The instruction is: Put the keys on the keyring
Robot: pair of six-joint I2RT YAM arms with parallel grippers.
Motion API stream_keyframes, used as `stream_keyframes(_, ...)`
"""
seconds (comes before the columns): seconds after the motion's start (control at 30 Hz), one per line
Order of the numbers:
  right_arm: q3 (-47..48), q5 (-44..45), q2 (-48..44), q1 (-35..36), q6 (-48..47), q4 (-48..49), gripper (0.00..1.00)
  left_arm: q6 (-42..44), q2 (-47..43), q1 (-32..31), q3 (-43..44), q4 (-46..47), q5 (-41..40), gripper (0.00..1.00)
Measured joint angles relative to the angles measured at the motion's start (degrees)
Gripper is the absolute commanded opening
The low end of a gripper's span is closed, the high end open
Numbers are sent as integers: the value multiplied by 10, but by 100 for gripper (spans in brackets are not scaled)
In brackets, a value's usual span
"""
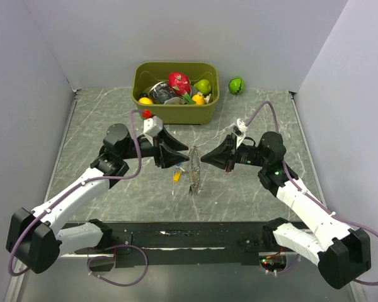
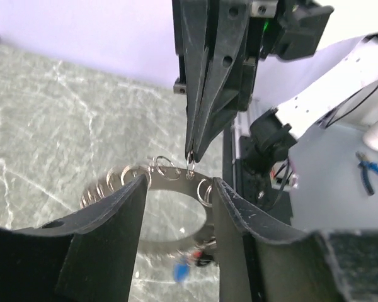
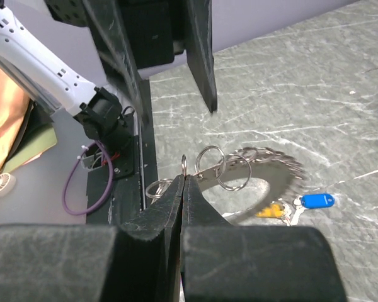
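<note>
The keyring (image 1: 194, 170) stands on edge between the two arms, a wide grey band hung with small split rings. My right gripper (image 3: 184, 178) is shut on one small ring at the rim of the keyring (image 3: 274, 165). The left gripper (image 2: 178, 182) is open, with a finger on either side of the keyring's (image 2: 170, 178) top edge and neither pad pressing it. A blue key (image 3: 317, 201) and a yellow key (image 3: 272, 211) lie on the table. The left wrist view shows the blue key (image 2: 181, 272) beside a blurred red one (image 2: 199, 255).
An olive bin (image 1: 174, 113) of toy fruit stands at the back of the table. A green ball (image 1: 237, 85) lies to its right. Grey walls close in the left, right and back sides. The black base rail (image 1: 189, 239) runs along the near edge.
</note>
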Motion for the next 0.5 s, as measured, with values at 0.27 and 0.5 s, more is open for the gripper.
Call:
stream_keyframes(0.27,-2,5,-12,0,5,5,0,-117,19,28,-19,141,73,46)
stream_keyframes(0.5,-2,8,-14,2,6,6,0,-175,57,28,-19,201,102,43)
